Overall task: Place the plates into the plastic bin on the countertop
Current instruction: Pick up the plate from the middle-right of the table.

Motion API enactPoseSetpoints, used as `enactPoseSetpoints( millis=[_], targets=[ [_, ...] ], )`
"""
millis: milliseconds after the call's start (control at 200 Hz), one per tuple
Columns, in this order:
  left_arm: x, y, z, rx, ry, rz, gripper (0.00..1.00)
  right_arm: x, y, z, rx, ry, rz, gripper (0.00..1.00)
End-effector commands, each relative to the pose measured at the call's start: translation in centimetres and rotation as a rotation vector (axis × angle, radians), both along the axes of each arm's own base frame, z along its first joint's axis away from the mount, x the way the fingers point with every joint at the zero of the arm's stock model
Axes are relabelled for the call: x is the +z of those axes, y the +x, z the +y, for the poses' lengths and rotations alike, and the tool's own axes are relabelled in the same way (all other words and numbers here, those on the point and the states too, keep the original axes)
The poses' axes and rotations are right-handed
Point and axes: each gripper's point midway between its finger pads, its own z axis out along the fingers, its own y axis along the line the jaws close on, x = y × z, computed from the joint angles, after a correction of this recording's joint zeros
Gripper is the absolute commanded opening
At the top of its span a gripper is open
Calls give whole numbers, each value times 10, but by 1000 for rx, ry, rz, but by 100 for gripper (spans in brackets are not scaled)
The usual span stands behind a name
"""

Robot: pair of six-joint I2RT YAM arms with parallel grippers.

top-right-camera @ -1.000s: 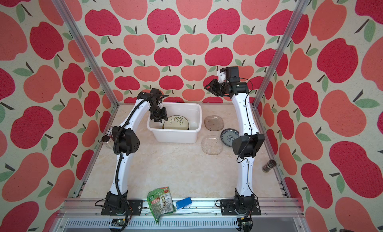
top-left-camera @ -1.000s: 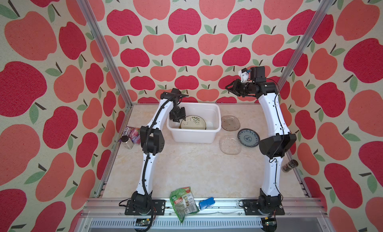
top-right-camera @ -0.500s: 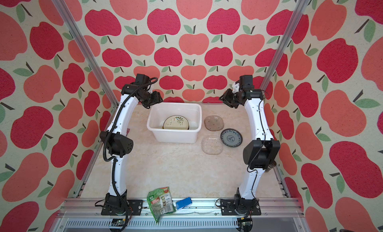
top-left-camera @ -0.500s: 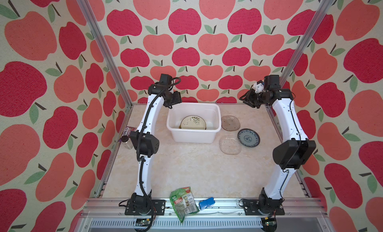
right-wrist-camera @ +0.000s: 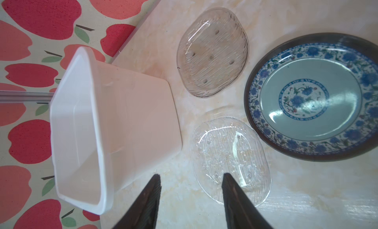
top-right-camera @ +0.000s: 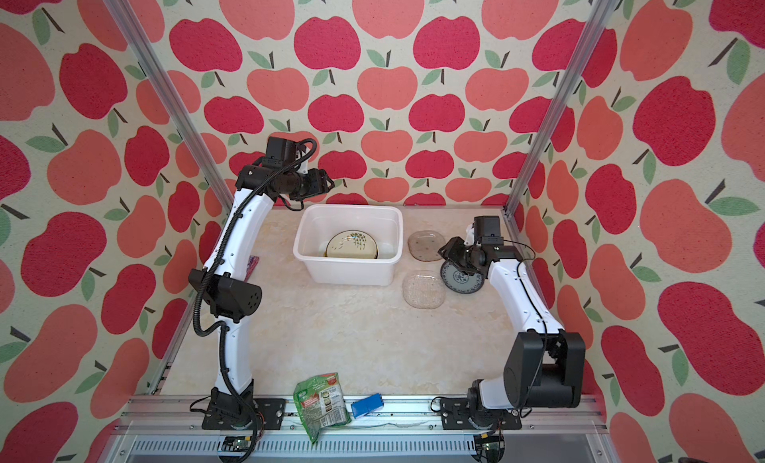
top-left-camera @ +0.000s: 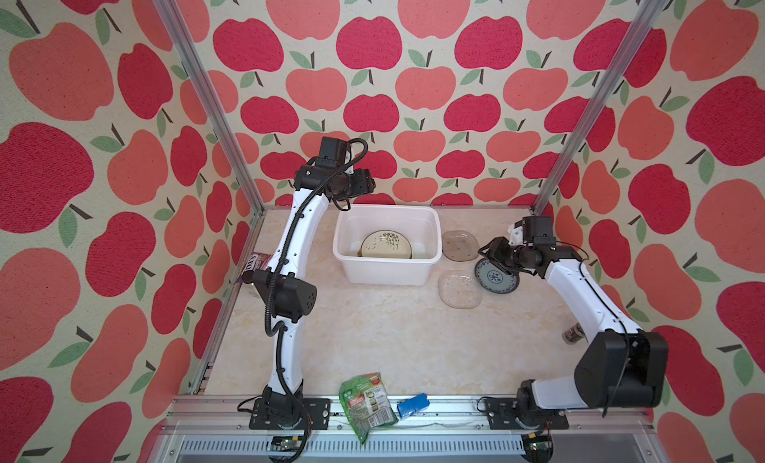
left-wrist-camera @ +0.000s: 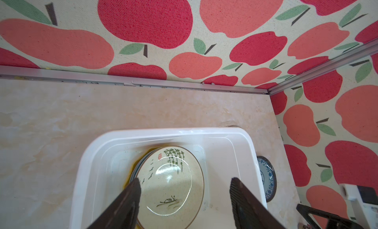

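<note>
The white plastic bin [top-left-camera: 387, 209] [top-right-camera: 350, 209] stands at the back of the countertop [top-left-camera: 393, 336]. A cream plant-print plate [top-left-camera: 386, 245] [left-wrist-camera: 169, 180] lies in it on top of other plates [left-wrist-camera: 135, 168]. My left gripper [top-left-camera: 366, 183] [left-wrist-camera: 185, 182] hangs open and empty above the bin's back left corner. To the right of the bin lie a smoky glass plate [top-left-camera: 460, 245] [right-wrist-camera: 212, 54], a clear glass plate [top-left-camera: 459, 290] [right-wrist-camera: 229, 156] and a blue patterned plate [top-left-camera: 499, 281] [right-wrist-camera: 313, 97]. My right gripper [top-left-camera: 485, 258] [right-wrist-camera: 191, 176] is open, well above the blue plate's near-bin edge, holding nothing.
A green snack packet [top-left-camera: 366, 403] and a small blue object [top-left-camera: 412, 405] lie at the front rail. A printed packet [top-left-camera: 256, 264] sits by the left wall and a small jar [top-left-camera: 573, 332] by the right wall. Aluminium rails frame the countertop.
My left gripper lifted out of the bin to its back left corner and opened wider, leaving the cream plate inside. My right arm swung down from the back wall to the blue plate, jaws opening.
</note>
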Motion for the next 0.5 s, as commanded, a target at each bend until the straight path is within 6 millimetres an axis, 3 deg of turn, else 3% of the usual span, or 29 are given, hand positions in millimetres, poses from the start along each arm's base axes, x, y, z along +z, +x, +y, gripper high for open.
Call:
enactPoseSetpoints(
  millis=[0, 170, 495],
  targets=[
    [31, -24, -21, -93, -56, -72, 72, -16, -3, -24, -127, -43, -37, 51],
    [25, -51, -46, -175, -112, -91, 73, -42, -25, -38, -179, -75, 10, 50],
    [-27, -64, -44, -164, -155, -13, 72, -85, -50, -77, -352, -76, 59, 46]
  ],
)
